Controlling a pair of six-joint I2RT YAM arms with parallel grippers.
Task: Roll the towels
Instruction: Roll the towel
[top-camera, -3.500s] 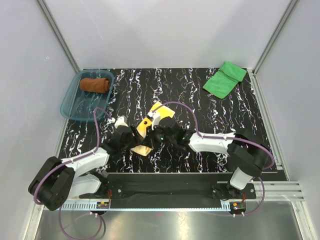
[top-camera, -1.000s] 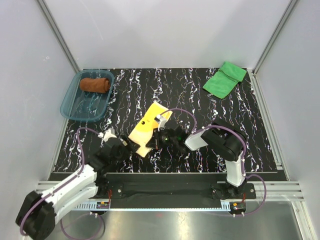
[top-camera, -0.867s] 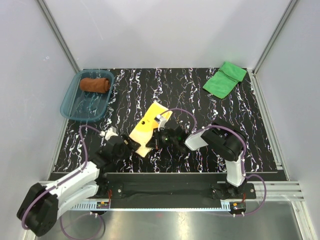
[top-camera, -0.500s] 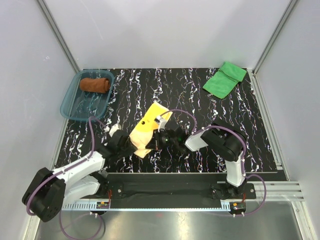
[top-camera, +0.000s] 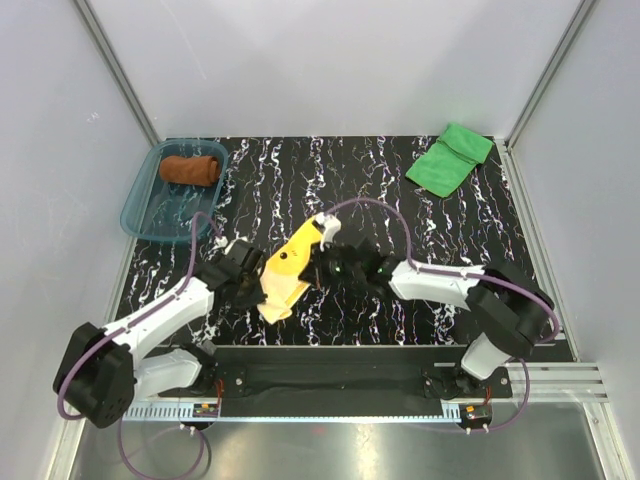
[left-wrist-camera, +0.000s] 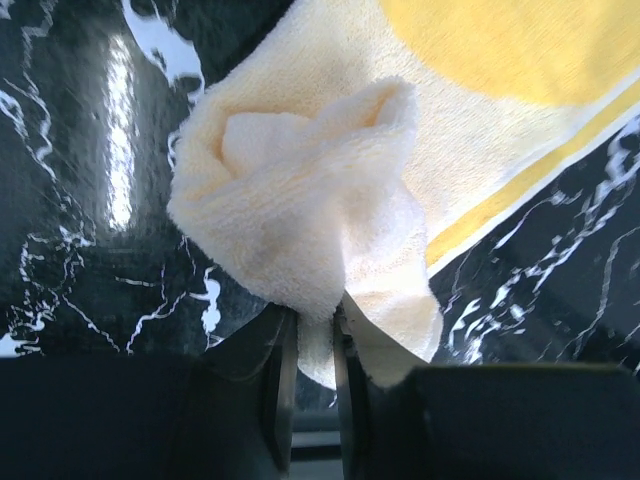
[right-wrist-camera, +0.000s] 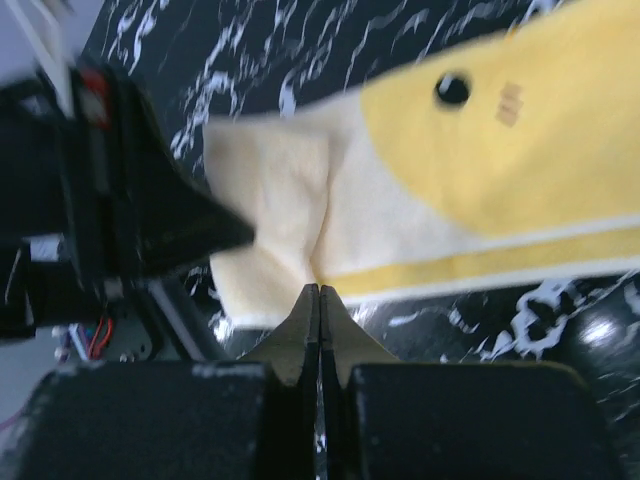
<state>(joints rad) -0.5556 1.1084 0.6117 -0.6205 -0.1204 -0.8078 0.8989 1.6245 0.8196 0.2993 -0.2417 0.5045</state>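
Gathered into a knot at the near end, where flat a second ago: pale yellow towel (top-camera: 283, 272), lying mid-table on the black marbled table (top-camera: 400, 220) and slanting from far right to near left. Carries a deeper yellow patch with one dark dot. Near corner puckered and pinched by the left pincer (top-camera: 258, 288), drawn back toward the near-left edge over that same second. From the left wrist, a soft fold of cloth clamped between the jaws of the left pincer (left-wrist-camera: 312, 340), the rest of the towel spreading away beyond it.

On the towel's right side, right pincer (top-camera: 315, 268), arm stretched further out than before. From the right wrist, jaws pressed together, tips held above the towel's pale edge at a crease; cannot tell whether any cloth is caught there.

Further out: rust-brown towel (top-camera: 190, 169), rolled, inside the teal tray (top-camera: 150, 222) at far left. Bright green towel (top-camera: 450, 158), loosely folded, at the far right corner, well apart from both arms.
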